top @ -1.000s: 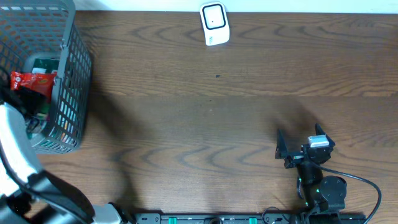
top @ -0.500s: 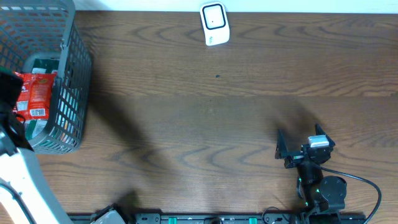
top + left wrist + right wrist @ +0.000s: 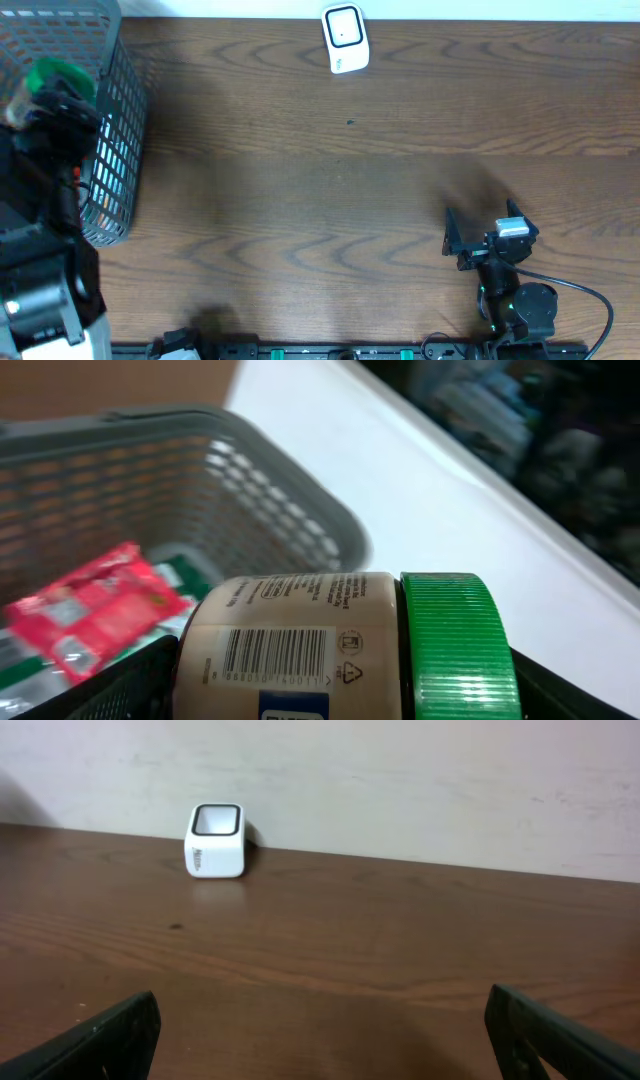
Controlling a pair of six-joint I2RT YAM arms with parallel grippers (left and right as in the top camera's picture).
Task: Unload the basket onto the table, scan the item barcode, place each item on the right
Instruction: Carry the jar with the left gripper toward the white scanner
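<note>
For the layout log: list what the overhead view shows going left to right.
Grey mesh plastic basket → white boxy barcode scanner → black right end effector. The left end effector with its green-capped beige jar overlaps the basket, so is left out.

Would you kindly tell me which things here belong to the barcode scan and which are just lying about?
For the job: bottle, held in the left end effector; scanner.
Lying about: basket; red packet inside it; right end effector, open and holding nothing.
</note>
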